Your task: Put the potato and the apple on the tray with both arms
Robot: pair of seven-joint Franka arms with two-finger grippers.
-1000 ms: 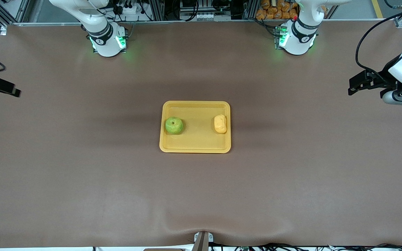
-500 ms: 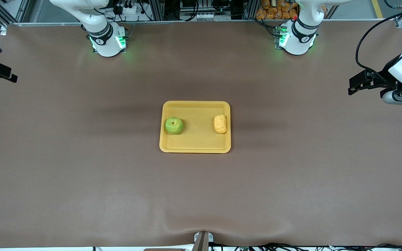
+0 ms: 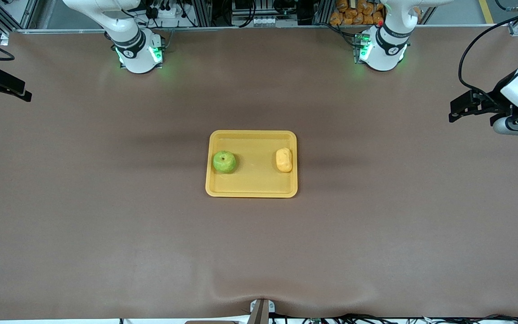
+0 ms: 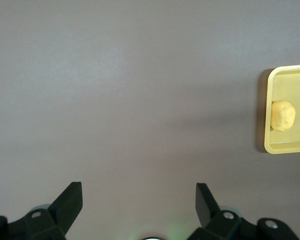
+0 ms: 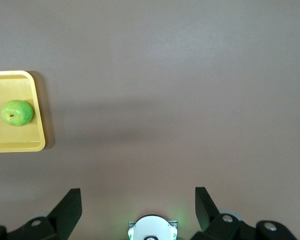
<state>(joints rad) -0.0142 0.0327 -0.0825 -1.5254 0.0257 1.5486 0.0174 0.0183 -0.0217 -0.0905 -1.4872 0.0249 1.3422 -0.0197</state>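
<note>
The yellow-orange tray [image 3: 254, 182] lies in the middle of the table. On it, the green apple [image 3: 224, 162] rests toward the right arm's end and the pale potato [image 3: 283, 160] toward the left arm's end. My left gripper [image 3: 456, 110] hangs open over bare table at the left arm's end. Its wrist view shows its empty gripper [image 4: 138, 192], the potato [image 4: 282, 115] and part of the tray [image 4: 290, 80]. My right gripper [image 3: 18, 90] hangs open over the table's edge at the right arm's end. Its wrist view shows its empty gripper [image 5: 138, 197], the apple [image 5: 17, 113] and the tray [image 5: 15, 85].
Brown matting [image 3: 259, 252] covers the whole table around the tray. The two arm bases [image 3: 140, 54] [image 3: 382, 51] glow green along the table's edge farthest from the front camera. The right arm's base [image 5: 152, 229] also shows in the right wrist view.
My right gripper has drifted toward the bases' side of the table and slightly inward. The left gripper, apple, potato and tray have not moved.
</note>
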